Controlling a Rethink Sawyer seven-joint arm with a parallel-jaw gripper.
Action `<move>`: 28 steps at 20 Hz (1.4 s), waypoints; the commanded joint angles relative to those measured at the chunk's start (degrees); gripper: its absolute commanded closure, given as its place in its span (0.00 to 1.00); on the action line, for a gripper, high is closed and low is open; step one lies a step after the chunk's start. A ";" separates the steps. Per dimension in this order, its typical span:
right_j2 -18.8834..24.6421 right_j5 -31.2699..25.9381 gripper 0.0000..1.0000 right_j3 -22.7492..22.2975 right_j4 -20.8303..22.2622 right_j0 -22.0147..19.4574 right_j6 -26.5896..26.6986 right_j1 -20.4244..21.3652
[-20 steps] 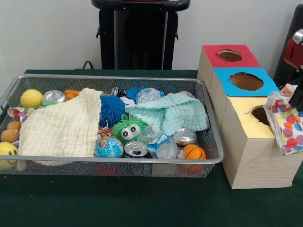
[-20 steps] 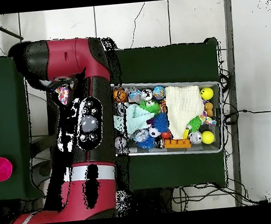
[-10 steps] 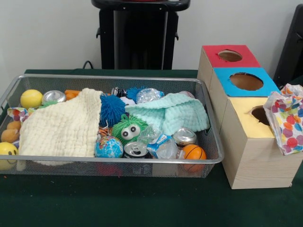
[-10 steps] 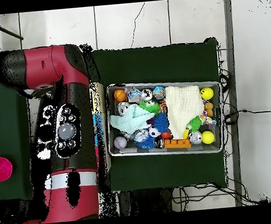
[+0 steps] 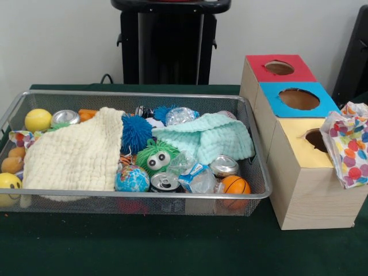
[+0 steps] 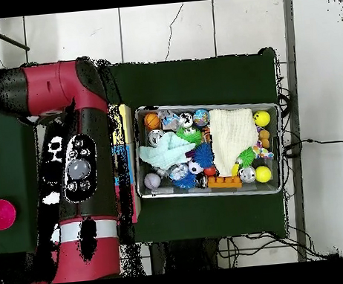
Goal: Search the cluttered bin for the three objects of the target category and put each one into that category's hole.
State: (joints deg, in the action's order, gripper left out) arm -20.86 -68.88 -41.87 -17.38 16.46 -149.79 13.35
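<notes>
The bin (image 5: 138,195) is silvery wire mesh with a smooth metal rim. A cream cloth (image 5: 75,155) and a mint cloth (image 5: 213,138) look soft, with a waffled weave. The cans (image 5: 223,165) are shiny metal. A crumpled bottle (image 5: 192,172) is clear, glossy plastic. The blue ball (image 5: 135,132) is spiky and rubbery, the green toy (image 5: 155,158) shaggy. The box (image 5: 305,190) has pale, matt wood-grain sides and flat coloured tops. The dotted bag (image 5: 348,146) looks like crinkled paper. The table (image 5: 144,247) is matt green cloth. The arm (image 6: 79,156) is glossy red and black.
</notes>
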 commanded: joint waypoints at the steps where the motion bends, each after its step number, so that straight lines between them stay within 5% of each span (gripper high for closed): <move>1: 2.77 5.96 1.00 -9.79 0.41 -3.51 -10.36 -2.04; 13: 1.57 5.06 1.00 -8.12 1.33 -4.46 -9.87 -3.81; 28: 4.67 6.14 1.00 -14.58 -2.48 -1.27 -12.34 -1.03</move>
State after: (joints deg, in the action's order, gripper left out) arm -20.89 -64.50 -47.54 -17.88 14.68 -149.79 11.73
